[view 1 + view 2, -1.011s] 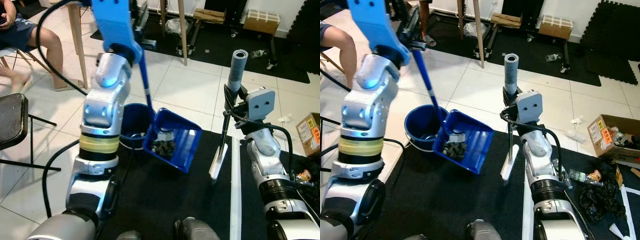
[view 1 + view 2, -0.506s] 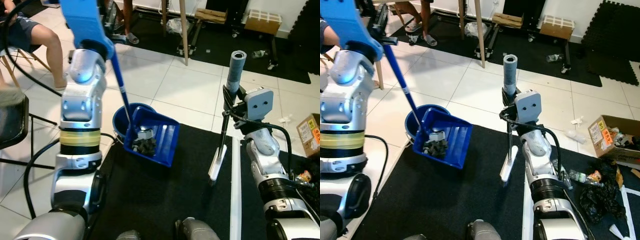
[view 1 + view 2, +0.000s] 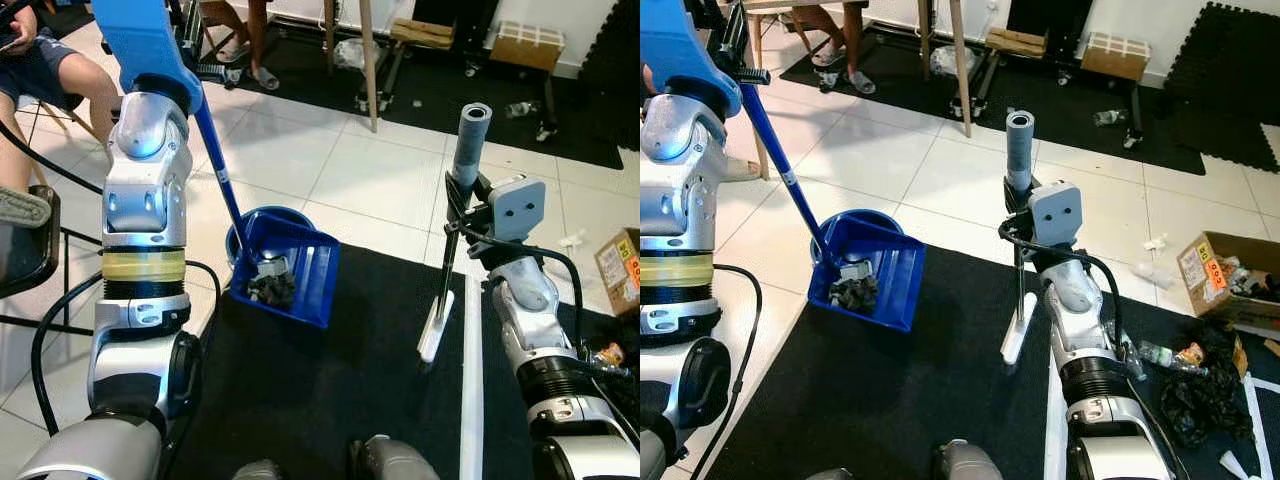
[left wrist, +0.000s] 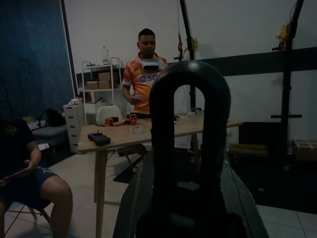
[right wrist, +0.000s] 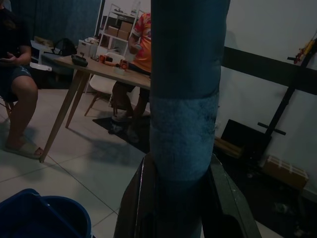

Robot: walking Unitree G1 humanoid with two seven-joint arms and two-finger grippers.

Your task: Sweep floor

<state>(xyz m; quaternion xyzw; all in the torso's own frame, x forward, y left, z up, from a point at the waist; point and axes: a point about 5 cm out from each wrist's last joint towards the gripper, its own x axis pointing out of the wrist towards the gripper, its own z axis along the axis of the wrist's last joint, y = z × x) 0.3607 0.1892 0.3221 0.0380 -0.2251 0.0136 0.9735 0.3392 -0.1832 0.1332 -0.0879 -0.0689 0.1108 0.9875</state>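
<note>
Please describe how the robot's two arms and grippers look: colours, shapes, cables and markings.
Both arms are silver, jointed metal with black joints. The left arm has a yellowish band and a blue upper casing; a black cable loops beside it. The right arm carries a grey-blue box with two dark dots and a black cable. The gripper fingers are long and black.

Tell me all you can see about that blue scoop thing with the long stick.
The dustpan looks like glossy blue plastic: an open tray with raised walls on a long, thin blue handle. It hangs tilted over the rim of a round blue bucket, at the edge of a black mat. A heap of dark debris lies in its lower corner. The handle slants up to the left claw, shut on its looped end.
</note>
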